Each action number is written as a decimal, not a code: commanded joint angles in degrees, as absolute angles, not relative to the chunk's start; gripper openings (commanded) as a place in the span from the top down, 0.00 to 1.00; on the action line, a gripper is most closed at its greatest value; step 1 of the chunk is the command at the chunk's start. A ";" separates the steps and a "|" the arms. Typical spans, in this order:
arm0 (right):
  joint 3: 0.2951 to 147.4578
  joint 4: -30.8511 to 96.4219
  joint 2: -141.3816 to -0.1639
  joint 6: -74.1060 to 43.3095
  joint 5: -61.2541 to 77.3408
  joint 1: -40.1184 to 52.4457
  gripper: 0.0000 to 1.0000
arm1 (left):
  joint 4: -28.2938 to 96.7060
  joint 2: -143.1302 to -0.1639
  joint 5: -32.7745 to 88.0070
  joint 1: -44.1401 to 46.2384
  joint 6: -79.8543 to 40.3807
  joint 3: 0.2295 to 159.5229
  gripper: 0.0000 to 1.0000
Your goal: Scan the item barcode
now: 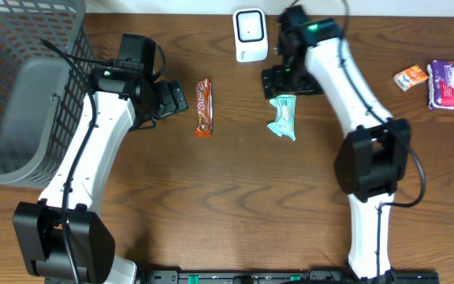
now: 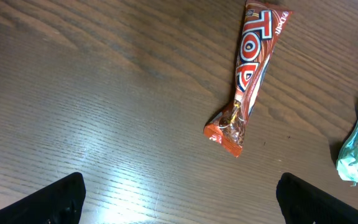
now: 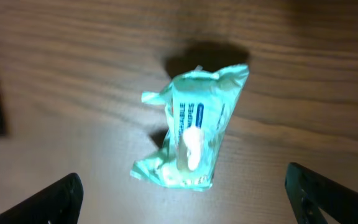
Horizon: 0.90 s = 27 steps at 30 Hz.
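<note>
L gripper (image 2: 185, 202) wide open, empty — choc bar (image 2: 252, 68) ahead. R gripper (image 3: 188, 199) same, over green pkt (image 3: 194, 130); scanner (image 1: 250, 35) near.

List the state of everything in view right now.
left claw, open, holding nothing
right claw, open, over the green packet, not gripping it
brown snack bar, lying flat, untouched
green packet, crumpled, lying loose
white scanner, standing at the far side
grey basket, upright at the left
orange packet, lying flat, far right
purple pack, lying flat, far right
</note>
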<state>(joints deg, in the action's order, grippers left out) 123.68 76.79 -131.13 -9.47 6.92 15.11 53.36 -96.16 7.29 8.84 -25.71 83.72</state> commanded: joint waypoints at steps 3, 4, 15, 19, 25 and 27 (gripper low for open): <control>122.58 77.97 -130.82 5.37 31.22 6.92 0.10 | 53.49 -96.18 6.57 8.80 -25.80 84.23 0.02; 122.08 77.95 -130.82 5.91 32.75 5.80 0.20 | 53.49 -96.18 6.57 8.80 -25.80 84.23 0.02; 110.48 69.19 -130.82 1.48 30.50 2.57 0.33 | 53.49 -96.18 6.57 8.80 -25.80 84.23 0.02; 105.01 64.29 -130.82 -1.85 30.52 2.57 0.27 | 53.49 -96.18 6.57 8.80 -25.80 84.23 0.02; 99.68 60.86 -130.82 -1.85 32.21 2.74 0.28 | 53.49 -96.18 6.57 8.80 -25.82 84.23 0.02; 98.52 59.92 -130.82 -1.85 33.45 2.72 0.28 | 53.49 -96.18 6.57 8.80 -25.80 84.23 0.02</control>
<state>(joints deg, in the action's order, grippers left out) 100.49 61.14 -131.13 -0.86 30.81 2.37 53.36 -96.16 7.29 8.84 -25.71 83.72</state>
